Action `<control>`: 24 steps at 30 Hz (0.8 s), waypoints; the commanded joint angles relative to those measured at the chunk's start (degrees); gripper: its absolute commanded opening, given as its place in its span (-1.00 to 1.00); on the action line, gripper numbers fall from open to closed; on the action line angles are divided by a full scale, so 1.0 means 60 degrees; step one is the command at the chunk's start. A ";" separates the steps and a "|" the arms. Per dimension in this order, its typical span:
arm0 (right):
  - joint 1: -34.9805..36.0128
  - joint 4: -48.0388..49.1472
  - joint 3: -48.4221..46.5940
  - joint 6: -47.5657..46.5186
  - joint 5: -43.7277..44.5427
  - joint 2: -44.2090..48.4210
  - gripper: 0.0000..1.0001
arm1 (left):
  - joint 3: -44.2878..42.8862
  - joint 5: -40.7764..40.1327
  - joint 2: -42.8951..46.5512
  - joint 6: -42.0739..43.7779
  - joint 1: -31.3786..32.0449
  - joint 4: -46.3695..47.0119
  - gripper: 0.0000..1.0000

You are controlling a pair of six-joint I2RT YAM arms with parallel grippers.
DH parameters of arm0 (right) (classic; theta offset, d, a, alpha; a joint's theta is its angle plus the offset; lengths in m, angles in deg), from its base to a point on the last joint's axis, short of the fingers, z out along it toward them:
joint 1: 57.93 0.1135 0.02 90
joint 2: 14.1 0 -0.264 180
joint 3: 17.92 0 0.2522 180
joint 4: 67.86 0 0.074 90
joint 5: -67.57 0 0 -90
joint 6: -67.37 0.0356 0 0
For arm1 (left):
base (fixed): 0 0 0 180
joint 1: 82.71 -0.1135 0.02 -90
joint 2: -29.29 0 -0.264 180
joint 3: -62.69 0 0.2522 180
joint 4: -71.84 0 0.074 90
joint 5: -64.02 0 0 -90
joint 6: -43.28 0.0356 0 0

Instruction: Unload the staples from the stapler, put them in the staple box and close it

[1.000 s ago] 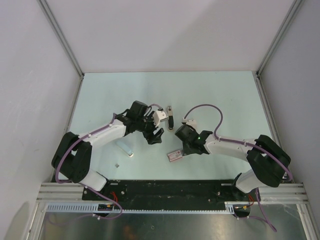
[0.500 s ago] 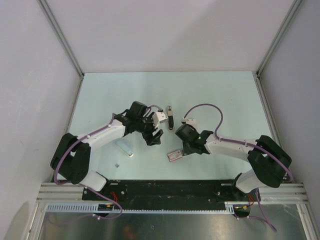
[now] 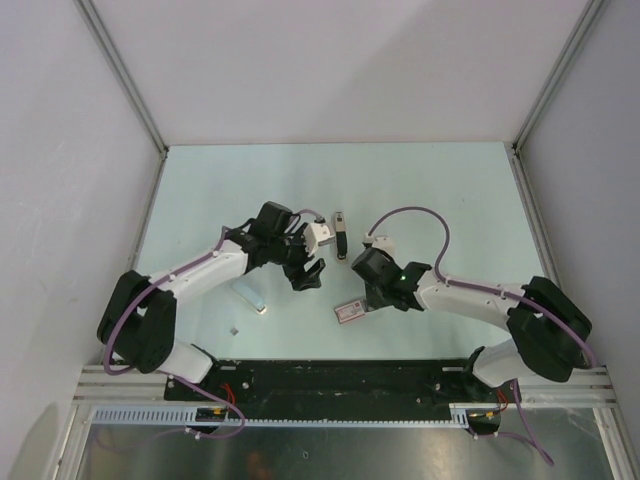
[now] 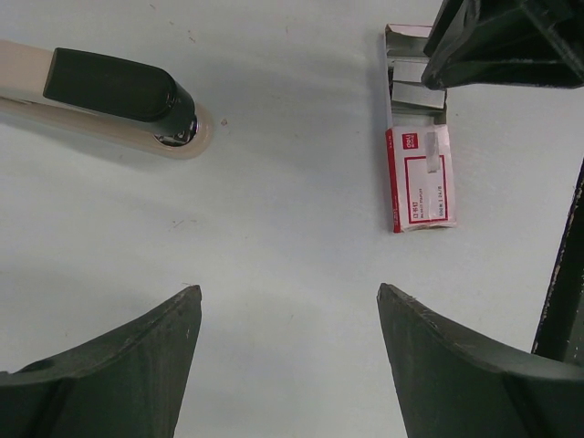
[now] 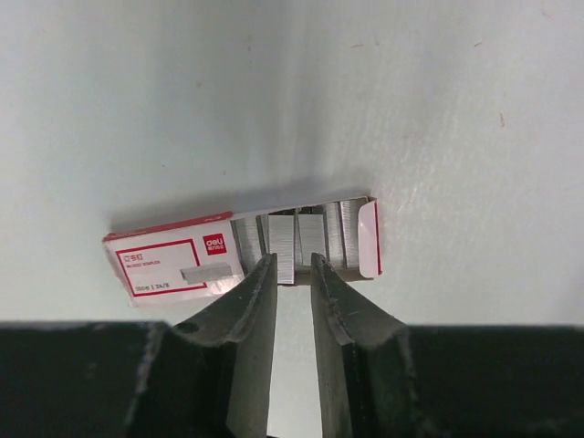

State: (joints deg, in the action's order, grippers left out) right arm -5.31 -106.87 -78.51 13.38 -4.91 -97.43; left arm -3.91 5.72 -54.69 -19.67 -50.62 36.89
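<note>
The stapler (image 3: 341, 235), slim and black on a beige base, lies at mid-table; the left wrist view shows it (image 4: 119, 91) at the upper left. A short pale bar with a whitish end lies left of centre, with a tiny silvery bit (image 3: 233, 329) nearer the front. My left gripper (image 3: 308, 273) (image 4: 289, 301) hovers open and empty between the pale bar and the stapler. My right gripper (image 3: 358, 303) (image 5: 292, 263) points at the open end of a red-and-white staple box (image 5: 173, 258). Its fingers stand a narrow gap apart at the strips inside.
The staple box (image 3: 349, 312) (image 4: 420, 178) lies near the front, right of centre, its flap open with several staple strips (image 5: 310, 235) showing. Grey walls enclose the table on three sides. The arm bases and a black rail line the near edge.
My right gripper's fingers have parted a little at the box's open end. My left arm has drawn back slightly to the left, its gripper still wide open.
</note>
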 commanded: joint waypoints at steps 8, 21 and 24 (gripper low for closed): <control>-0.2010 0.0315 0.0685 0.0299 -0.1295 0.1104 -0.63 | 0.0428 0.0332 0.0430 0.1348 0.0775 -0.0079 0.64; -0.4202 0.2766 0.2603 0.0692 -0.4931 0.0843 -0.65 | 0.0066 -0.0543 -0.1143 0.2076 0.1764 -0.0055 0.62; -0.4524 0.3185 0.2881 0.0814 -0.5388 0.0775 -0.66 | -0.0042 -0.0645 -0.1289 0.2097 0.1873 -0.0035 0.61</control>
State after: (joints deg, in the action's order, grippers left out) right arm -30.45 -92.71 -63.80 16.79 -30.97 -91.58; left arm -1.33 2.53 -61.97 -9.34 -40.28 36.28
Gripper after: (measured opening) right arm 0.172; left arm 0.812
